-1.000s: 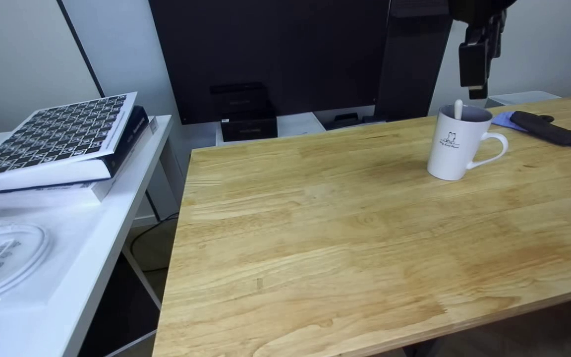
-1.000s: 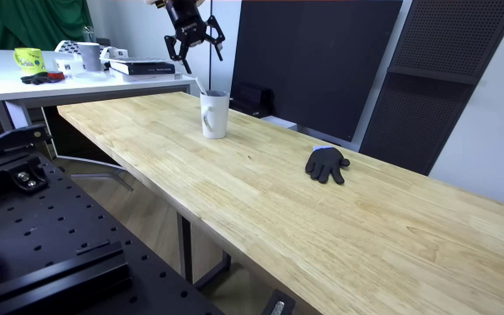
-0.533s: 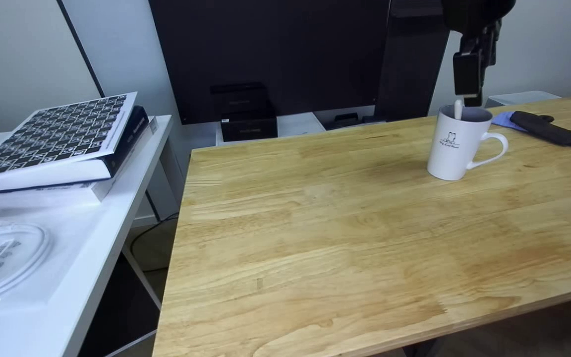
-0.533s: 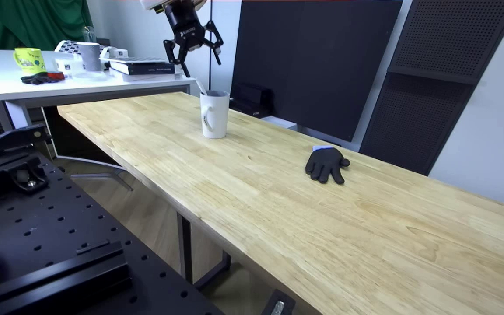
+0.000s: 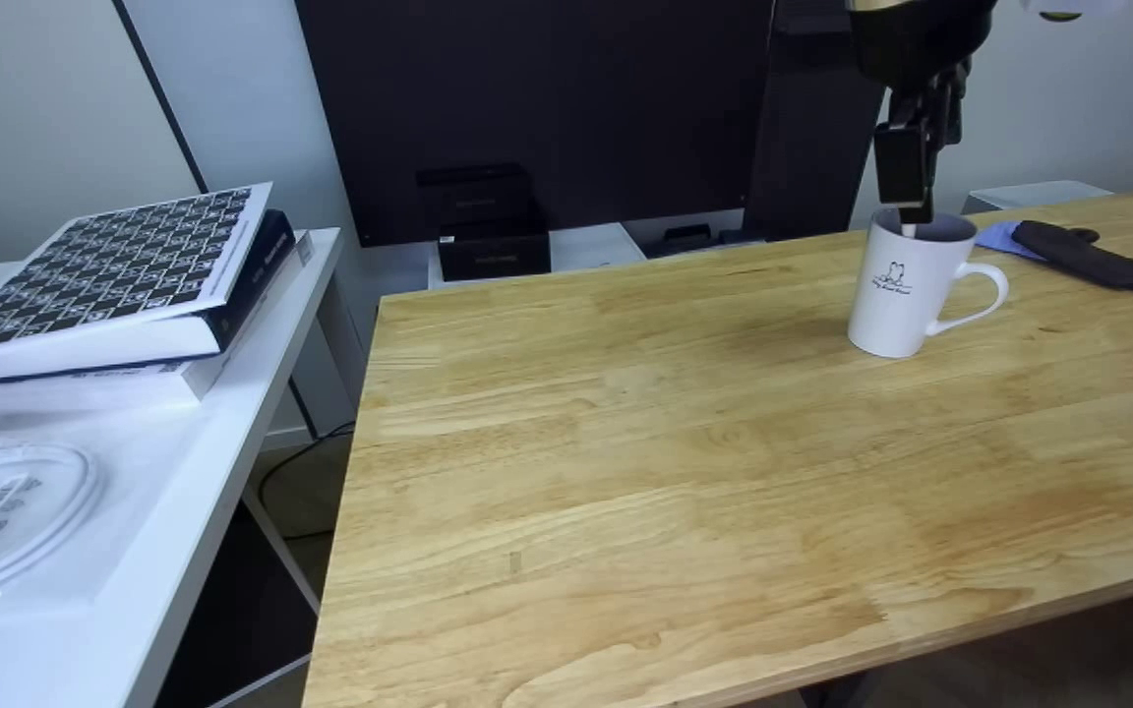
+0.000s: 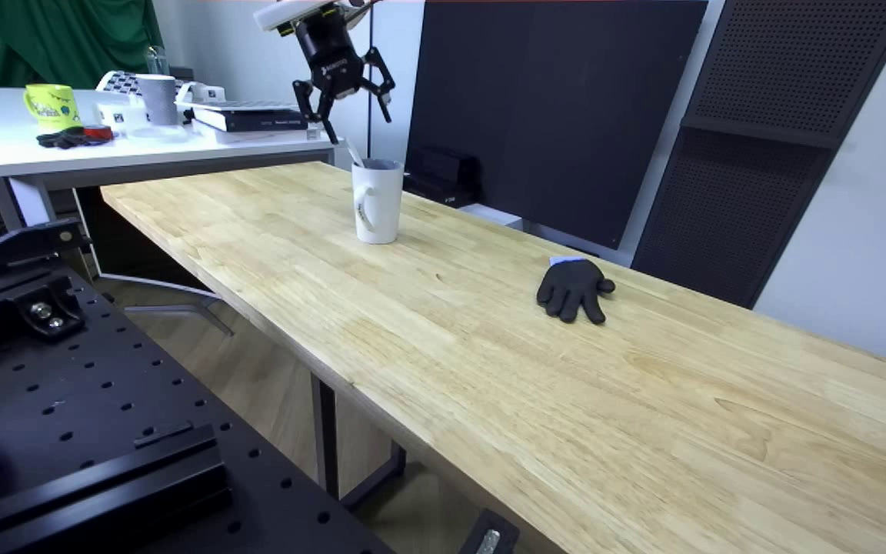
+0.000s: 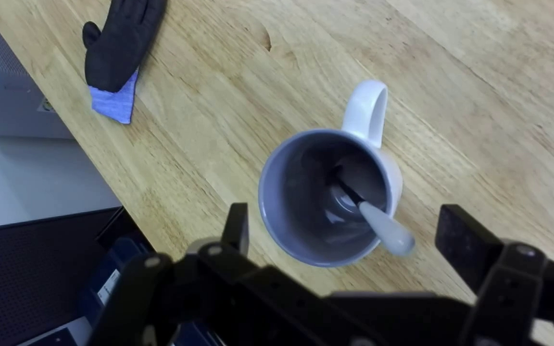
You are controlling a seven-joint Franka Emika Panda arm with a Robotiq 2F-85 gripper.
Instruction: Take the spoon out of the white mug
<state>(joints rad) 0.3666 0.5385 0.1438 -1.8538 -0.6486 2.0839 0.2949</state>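
Well left in the wrist view, a black fabric glove [image 7: 122, 53] with a blue-violet cuff lies on the pale wooden tabletop [image 7: 200, 139]. Next rightward: one dark finger [image 7: 236, 229] of the black two-finger gripper [image 7: 346, 225]. Then the white ceramic cylindrical mug [image 7: 296, 206], upright, glossy, grey within, loop handle angled up the view. An exterior view gives me its small dark printed mark [image 5: 893, 280], a line drawing over lettering.

Inside the mug sits the small slim spoon [image 7: 386, 228], tilted toward the wrist view's lower right. Handle smooth, whitish, fattest at its rounded free end, narrowing to meet a thin dark stem. It crosses the rim and sticks out past it. Bowl end is down in the mug, too dim for me to read its shape.

Far right, the matching finger [image 7: 467, 242]. Fingers spread wide apart, spoon handle between them in the wrist view, a gap on either side; how high its tip reaches between them I cannot tell.
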